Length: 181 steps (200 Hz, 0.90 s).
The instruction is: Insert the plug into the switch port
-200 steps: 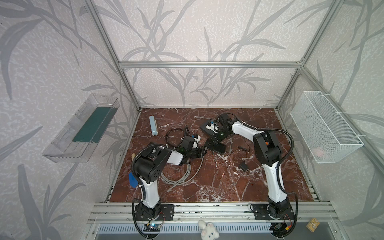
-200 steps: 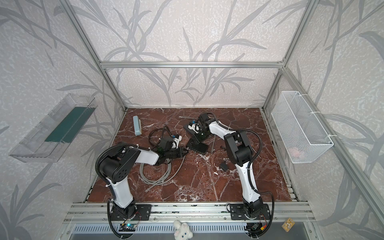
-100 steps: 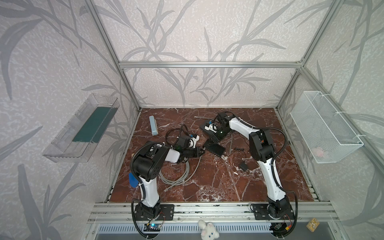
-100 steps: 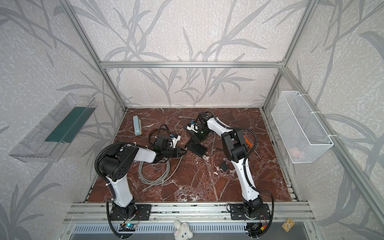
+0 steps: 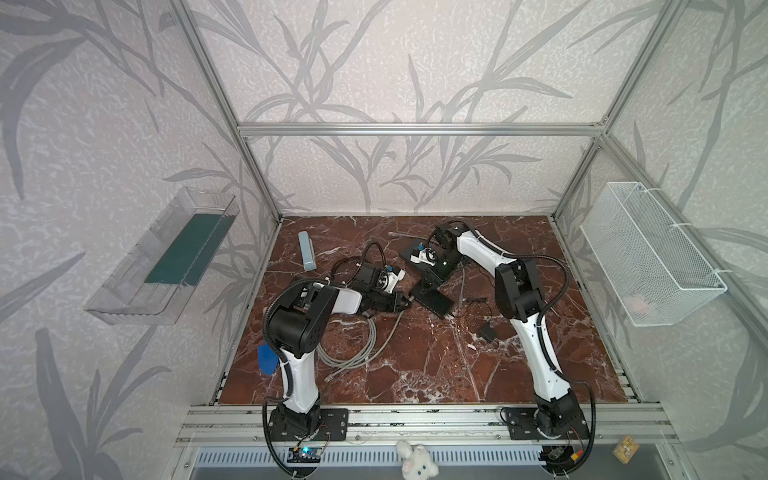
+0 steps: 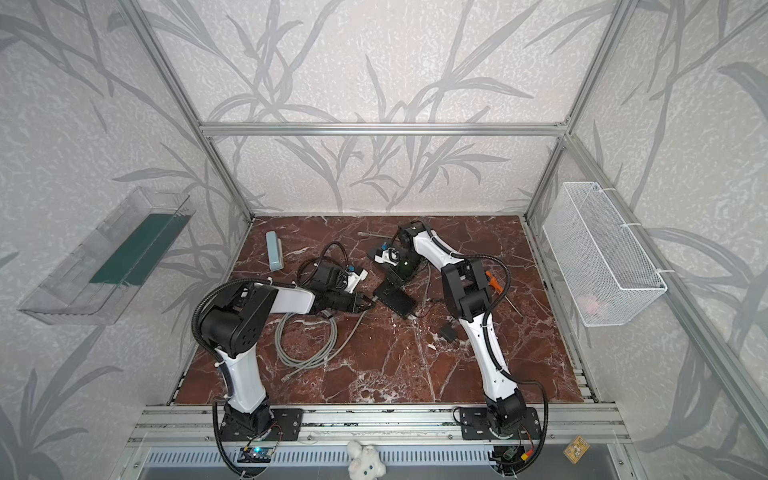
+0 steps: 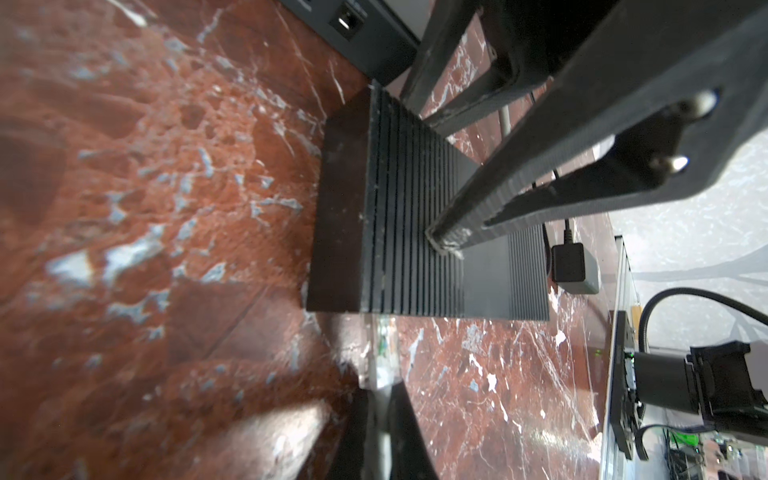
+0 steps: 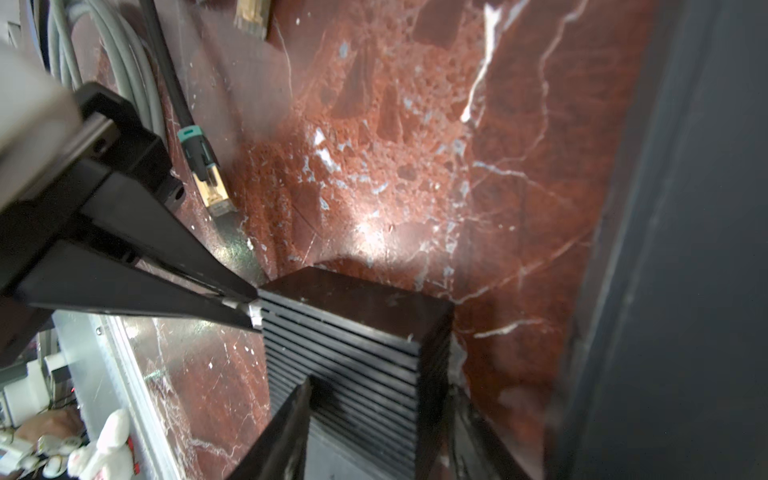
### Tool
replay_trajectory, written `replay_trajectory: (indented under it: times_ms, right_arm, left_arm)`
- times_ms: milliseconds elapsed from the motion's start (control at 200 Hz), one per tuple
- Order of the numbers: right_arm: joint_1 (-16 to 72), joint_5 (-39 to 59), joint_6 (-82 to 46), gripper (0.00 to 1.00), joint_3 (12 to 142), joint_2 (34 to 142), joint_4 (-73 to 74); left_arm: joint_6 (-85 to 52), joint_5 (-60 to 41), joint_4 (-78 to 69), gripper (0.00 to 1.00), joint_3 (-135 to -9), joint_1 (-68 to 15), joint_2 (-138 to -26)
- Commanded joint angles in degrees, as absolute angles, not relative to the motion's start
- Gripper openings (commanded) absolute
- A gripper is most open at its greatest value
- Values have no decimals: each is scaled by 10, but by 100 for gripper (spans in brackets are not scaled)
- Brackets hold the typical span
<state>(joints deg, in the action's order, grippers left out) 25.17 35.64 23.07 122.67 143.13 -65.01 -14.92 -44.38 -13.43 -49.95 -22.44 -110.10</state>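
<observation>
Jaws of the left gripper (image 8: 253, 309) are pinched together on the clear plug (image 7: 384, 345) of the grey cable (image 5: 353, 353). That plug sits at a corner of the ribbed black box (image 7: 415, 228), touching it or just short of it. We take this box to be the switch. It lies flat on the bench (image 5: 415, 374), and in both top views its long axis slants from its left end down toward the right. The plug therefore meets it at the end nearest the left arm.

The right gripper (image 8: 380, 386) reaches over the box from the far side, jaws apart with the box between them. Whether they squeeze it or merely straddle it we cannot tell.

In our judgement the coming move turns on where the socket lies. The smooth end face beside the plug shows none, and neither does the ribbed top. The only open port (image 7: 347, 20) we can see is on a second black unit (image 7: 374, 45) beyond the box, well apart from the plug. So either the box must be turned to bring a hidden ported side toward the left arm, or the plug must travel past it. The left arm carries the plug and is the nearer one.
</observation>
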Motion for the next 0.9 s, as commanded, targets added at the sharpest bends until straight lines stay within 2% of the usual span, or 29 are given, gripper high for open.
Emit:
replay_trajectory:
  times_ms: [0,290,610,900]
  right_arm:
    - [254,339,253,53,1244,1480,-706]
    - [256,365,285,52,1249,1483,-729]
    - [268,375,304,49,1225,1477,-739]
    - [285,394,325,48,1218,1477,-756]
  left_arm:
    - [-105,-421,-47,0,-488,-228,-1126]
    - [-73,-421,-9,0,-520,-226,-1145]
    - [-91,-386,-42,0,-521,-225,-1154]
    - [-108,-398,-73,1,-549,-233,-1176]
